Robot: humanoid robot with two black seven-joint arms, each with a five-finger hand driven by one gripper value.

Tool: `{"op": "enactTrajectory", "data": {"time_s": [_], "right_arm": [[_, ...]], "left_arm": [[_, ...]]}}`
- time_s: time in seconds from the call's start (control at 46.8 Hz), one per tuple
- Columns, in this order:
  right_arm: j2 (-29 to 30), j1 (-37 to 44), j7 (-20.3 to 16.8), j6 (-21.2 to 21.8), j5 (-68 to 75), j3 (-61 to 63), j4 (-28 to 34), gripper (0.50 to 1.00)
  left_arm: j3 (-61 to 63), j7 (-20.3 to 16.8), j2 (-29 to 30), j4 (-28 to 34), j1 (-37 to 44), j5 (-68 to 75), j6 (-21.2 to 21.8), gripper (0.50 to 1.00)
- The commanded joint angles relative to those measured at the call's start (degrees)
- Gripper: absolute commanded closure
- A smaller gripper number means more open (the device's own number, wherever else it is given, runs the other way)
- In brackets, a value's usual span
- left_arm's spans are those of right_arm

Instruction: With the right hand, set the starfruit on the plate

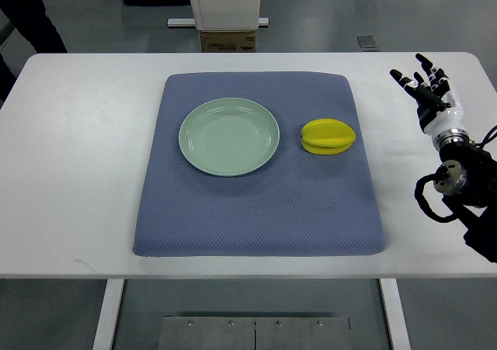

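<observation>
A yellow starfruit (328,136) lies on the blue mat (260,210), just right of a pale green plate (229,136) that holds nothing. My right hand (423,81) hovers over the white table at the far right, well clear of the fruit, its black fingers spread and holding nothing. The wrist and black forearm run down toward the lower right edge. My left arm does not show.
The white table (70,171) surrounds the mat on all sides. Beyond the far edge stand a white pedestal (225,1) with a cardboard box and a person's dark leg (27,16) at the top left.
</observation>
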Motion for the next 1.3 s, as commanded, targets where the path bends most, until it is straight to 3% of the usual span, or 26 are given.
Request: {"op": "enactTrajectory", "data": {"time_s": [0.0, 0.856, 1.283], "right_arm": [[-0.04, 0.00, 0.03, 0.00, 0.00, 0.02, 0.00, 0.500], [-0.04, 0.00, 0.11, 0.00, 0.00, 0.10, -0.17, 0.500], [0.49, 4.48, 0.11, -0.18, 0.09, -0.07, -6.76, 0.500]], "left_arm": [[-0.01, -0.07, 0.00, 0.04, 0.00, -0.01, 0.00, 0.500], [-0.09, -0.07, 0.00, 0.04, 0.00, -0.09, 0.00, 0.500], [-0.09, -0.07, 0.00, 0.04, 0.00, -0.09, 0.00, 0.500]]}}
